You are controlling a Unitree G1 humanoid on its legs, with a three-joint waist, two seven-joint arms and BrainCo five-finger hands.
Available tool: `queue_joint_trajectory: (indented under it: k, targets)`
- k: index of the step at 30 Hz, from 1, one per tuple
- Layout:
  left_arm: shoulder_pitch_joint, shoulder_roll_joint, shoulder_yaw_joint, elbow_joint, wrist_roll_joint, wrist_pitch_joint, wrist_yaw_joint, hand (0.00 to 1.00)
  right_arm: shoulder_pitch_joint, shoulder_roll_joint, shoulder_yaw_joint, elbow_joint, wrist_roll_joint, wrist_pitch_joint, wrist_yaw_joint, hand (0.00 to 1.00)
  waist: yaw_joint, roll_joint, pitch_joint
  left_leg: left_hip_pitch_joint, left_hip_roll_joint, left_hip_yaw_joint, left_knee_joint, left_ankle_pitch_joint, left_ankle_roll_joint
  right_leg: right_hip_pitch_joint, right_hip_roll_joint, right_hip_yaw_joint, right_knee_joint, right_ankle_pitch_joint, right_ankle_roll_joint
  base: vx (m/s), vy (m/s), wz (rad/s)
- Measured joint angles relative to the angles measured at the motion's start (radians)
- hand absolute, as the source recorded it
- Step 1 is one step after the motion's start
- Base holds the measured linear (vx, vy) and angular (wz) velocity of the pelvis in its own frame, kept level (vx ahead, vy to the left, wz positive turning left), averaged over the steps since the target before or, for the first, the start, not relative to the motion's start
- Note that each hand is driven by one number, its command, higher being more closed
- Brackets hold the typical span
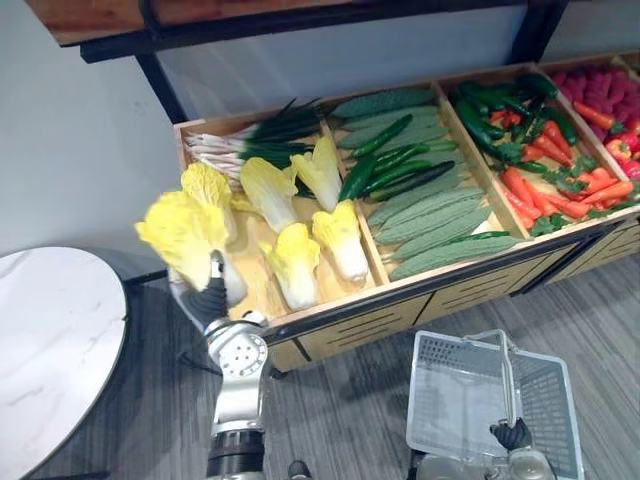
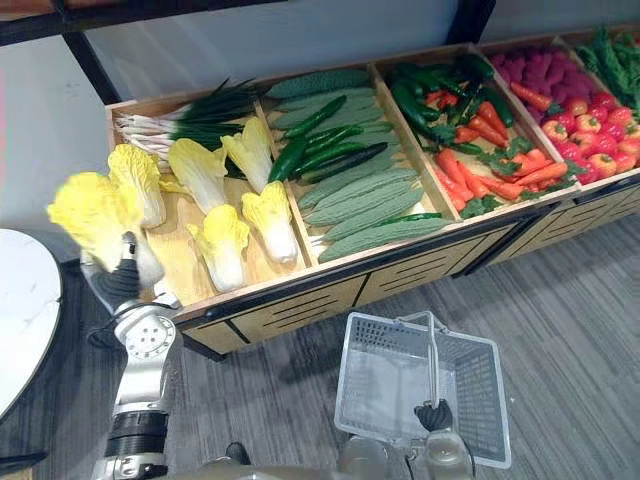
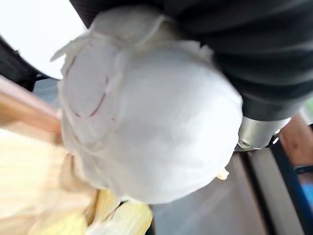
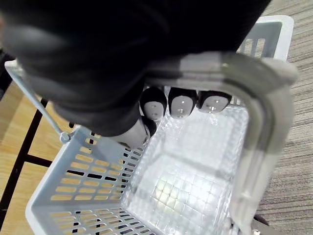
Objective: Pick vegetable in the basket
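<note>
Basket (image 1: 440, 400) hangs near right, cabbage (image 1: 180, 232) gripped far left.
My right hand (image 1: 512, 434) is curled round the grey basket's handle (image 4: 259, 132), in front of the wooden produce stand (image 1: 400, 300). My left hand (image 1: 207, 297) clamps the yellow cabbage's white base at the stand's near left corner, just beside the other cabbages (image 1: 295, 262).

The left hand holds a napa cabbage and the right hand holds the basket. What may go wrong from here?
The left hand grips the napa cabbage near its white base, so the big leafy top may tip it out. The basket hangs by its handle from the right hand, so it may swing when the cabbage drops in.
</note>
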Motion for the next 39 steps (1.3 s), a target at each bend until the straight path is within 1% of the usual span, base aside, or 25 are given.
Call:
queue_joint_trajectory:
  k: [1,3,6,9,11,12,13,15,16,18,19,20,21,24,25,27,29,30,32,33,34,35,36,37,39]
  targets:
    - [0.0,0.0,0.001,-0.02,0.004,0.0,0.009,1.0,0.0,0.0,0.001,0.009,0.0,-0.001,-0.001,1.0,0.001,-0.004,-0.003,0.004,-0.001,0.002,-0.003,0.0,-0.001,0.001,0.0,0.003,0.0,0.0,0.0,-0.01,-0.004,-0.09]
    - [0.0,0.002,0.002,-0.092,0.067,0.0,0.032,1.0,0.0,0.0,0.003,0.021,0.0,-0.001,-0.002,1.0,0.001,-0.015,-0.01,0.014,-0.004,0.011,-0.011,0.001,-0.002,0.001,0.0,0.015,0.0,0.001,0.001,-0.01,-0.004,-0.12]
    - [0.0,0.002,-0.014,-0.146,0.109,0.0,0.032,1.0,0.0,-0.01,0.002,0.031,-0.001,-0.001,-0.002,1.0,0.003,-0.019,-0.014,0.033,-0.005,0.033,-0.019,0.001,-0.002,0.002,0.004,0.036,0.0,0.002,0.003,0.0,-0.006,-0.21]
    - [0.0,0.012,-0.058,-0.196,0.139,-0.006,0.007,1.0,-0.003,-0.053,-0.001,0.036,-0.005,-0.002,0.004,1.0,0.002,-0.018,-0.017,0.059,-0.007,0.066,-0.026,-0.001,-0.005,0.003,0.01,0.069,0.0,0.005,0.006,0.0,-0.007,-0.32]
    - [0.0,0.016,-0.102,-0.225,0.149,-0.037,-0.033,1.0,-0.012,-0.106,-0.004,0.034,-0.023,-0.002,0.007,1.0,0.001,-0.016,-0.018,0.085,-0.007,0.109,-0.026,-0.01,-0.011,0.001,0.019,0.111,0.0,0.008,0.009,-0.01,-0.015,-0.48]
    - [0.0,0.017,-0.111,-0.23,0.149,-0.045,-0.047,1.0,-0.015,-0.12,-0.004,0.029,-0.031,-0.002,0.008,1.0,0.001,-0.014,-0.019,0.095,-0.007,0.122,-0.026,-0.015,-0.014,0.0,0.023,0.125,0.0,0.011,0.009,-0.02,-0.014,-0.69]
    - [0.0,0.024,-0.132,-0.231,0.149,-0.064,-0.073,1.0,-0.016,-0.147,-0.001,0.005,-0.041,-0.001,0.01,1.0,0.001,-0.009,-0.022,0.109,-0.006,0.157,-0.025,-0.023,-0.017,-0.003,0.031,0.158,0.0,0.014,0.009,-0.03,-0.01,-0.84]
    - [0.0,0.043,-0.17,-0.247,0.147,-0.082,-0.112,1.0,-0.02,-0.199,0.015,-0.038,-0.063,-0.003,0.02,1.0,0.0,0.003,-0.028,0.135,-0.009,0.217,-0.023,-0.038,-0.022,-0.02,0.044,0.216,0.001,0.02,0.013,-0.05,-0.007,-0.92]
    - [0.0,0.057,-0.196,-0.259,0.145,-0.104,-0.141,1.0,-0.028,-0.243,0.037,-0.062,-0.079,-0.004,0.034,1.0,-0.002,0.01,-0.032,0.145,-0.015,0.255,-0.022,-0.045,-0.024,-0.034,0.051,0.253,0.001,0.028,0.015,-0.03,0.004,-0.86]
    - [0.0,0.079,-0.24,-0.276,0.137,-0.134,-0.191,1.0,-0.029,-0.31,0.075,-0.108,-0.107,-0.004,0.055,1.0,-0.007,0.021,-0.032,0.173,-0.025,0.311,-0.025,-0.055,-0.027,-0.046,0.063,0.314,-0.003,0.04,0.018,-0.04,0.007,-0.89]
    - [0.0,0.085,-0.249,-0.277,0.136,-0.143,-0.207,1.0,-0.029,-0.324,0.089,-0.122,-0.118,-0.004,0.066,1.0,-0.01,0.023,-0.032,0.18,-0.027,0.326,-0.025,-0.059,-0.028,-0.048,0.068,0.33,-0.003,0.042,0.019,-0.05,-0.001,-0.8]
    - [0.0,0.098,-0.265,-0.277,0.134,-0.157,-0.231,1.0,-0.028,-0.346,0.113,-0.153,-0.12,-0.005,0.085,1.0,-0.022,0.023,-0.032,0.197,-0.028,0.349,-0.025,-0.065,-0.031,-0.048,0.077,0.355,-0.003,0.046,0.02,-0.04,-0.009,-0.64]
    - [0.0,0.105,-0.274,-0.277,0.118,-0.163,-0.252,1.0,-0.025,-0.363,0.131,-0.178,-0.121,-0.006,0.098,1.0,-0.03,0.024,-0.033,0.207,-0.03,0.367,-0.025,-0.069,-0.032,-0.048,0.082,0.37,-0.003,0.048,0.021,-0.06,-0.014,-0.73]
    - [0.0,0.148,-0.316,-0.277,0.052,-0.199,-0.32,1.0,-0.005,-0.443,0.173,-0.267,-0.133,-0.01,0.133,1.0,-0.032,0.031,-0.031,0.241,-0.042,0.433,-0.022,-0.088,-0.038,-0.049,0.093,0.437,-0.019,0.067,0.028,-0.09,-0.001,-0.6]
    - [0.0,0.156,-0.322,-0.277,0.036,-0.203,-0.331,1.0,-0.005,-0.456,0.179,-0.279,-0.137,-0.011,0.14,1.0,-0.031,0.032,-0.031,0.246,-0.045,0.444,-0.021,-0.09,-0.038,-0.05,0.095,0.448,-0.019,0.07,0.03,-0.08,0.015,-0.56]
    - [0.0,0.192,-0.35,-0.277,-0.033,-0.232,-0.383,1.0,-0.005,-0.518,0.222,-0.336,-0.136,-0.028,0.171,1.0,-0.032,0.035,-0.03,0.264,-0.057,0.482,-0.02,-0.097,-0.041,-0.052,0.1,0.488,-0.028,0.082,0.035,-0.07,0.015,-0.49]
    - [0.001,0.223,-0.379,-0.277,-0.096,-0.245,-0.428,1.0,-0.005,-0.559,0.251,-0.379,-0.133,-0.048,0.198,1.0,-0.03,0.036,-0.029,0.275,-0.062,0.512,-0.016,-0.104,-0.045,-0.051,0.106,0.516,-0.04,0.093,0.038,-0.05,0.009,-0.42]
    - [0.0,0.237,-0.39,-0.277,-0.108,-0.247,-0.445,1.0,-0.005,-0.568,0.256,-0.397,-0.133,-0.052,0.204,1.0,-0.031,0.036,-0.029,0.277,-0.062,0.522,-0.012,-0.108,-0.048,-0.052,0.107,0.521,-0.041,0.095,0.038,-0.04,-0.002,-0.47]
    - [0.0,0.312,-0.45,-0.277,-0.212,-0.27,-0.538,1.0,-0.006,-0.615,0.295,-0.474,-0.109,-0.072,0.236,1.0,-0.029,0.039,-0.03,0.295,-0.058,0.569,0.006,-0.121,-0.058,-0.051,0.126,0.562,-0.046,0.1,0.038,-0.02,-0.012,-0.54]
    - [-0.001,0.332,-0.466,-0.277,-0.231,-0.277,-0.557,1.0,-0.006,-0.625,0.302,-0.491,-0.103,-0.078,0.24,1.0,-0.028,0.04,-0.03,0.297,-0.054,0.583,0.013,-0.126,-0.062,-0.052,0.131,0.572,-0.046,0.107,0.039,0.0,-0.018,-0.53]
    - [-0.003,0.369,-0.498,-0.277,-0.281,-0.284,-0.605,1.0,-0.006,-0.646,0.318,-0.528,-0.079,-0.089,0.247,1.0,-0.028,0.041,-0.03,0.3,-0.044,0.606,0.029,-0.137,-0.067,-0.054,0.138,0.585,-0.046,0.107,0.039,0.02,-0.019,-0.43]
    - [-0.011,0.407,-0.539,-0.277,-0.302,-0.285,-0.641,1.0,-0.006,-0.662,0.329,-0.565,-0.062,-0.095,0.253,1.0,-0.029,0.041,-0.03,0.305,-0.032,0.622,0.048,-0.148,-0.073,-0.053,0.146,0.598,-0.045,0.109,0.038,0.02,-0.023,-0.42]
    - [-0.02,0.427,-0.561,-0.277,-0.324,-0.285,-0.667,1.0,-0.006,-0.668,0.33,-0.588,-0.054,-0.097,0.261,1.0,-0.028,0.042,-0.031,0.308,-0.026,0.636,0.06,-0.153,-0.077,-0.053,0.153,0.604,-0.045,0.109,0.037,0.03,-0.025,-0.36]
    - [-0.047,0.46,-0.606,-0.277,-0.334,-0.285,-0.706,1.0,-0.004,-0.682,0.334,-0.629,-0.042,-0.103,0.272,1.0,-0.03,0.042,-0.031,0.308,-0.013,0.647,0.079,-0.161,-0.082,-0.055,0.161,0.611,-0.043,0.11,0.037,0.02,-0.025,-0.28]
    - [-0.09,0.495,-0.661,-0.277,-0.336,-0.289,-0.764,1.0,-0.004,-0.716,0.357,-0.682,-0.018,-0.122,0.278,1.0,-0.029,0.043,-0.031,0.308,0.006,0.665,0.106,-0.173,-0.091,-0.061,0.175,0.621,-0.037,0.11,0.037,0.03,-0.032,-0.22]
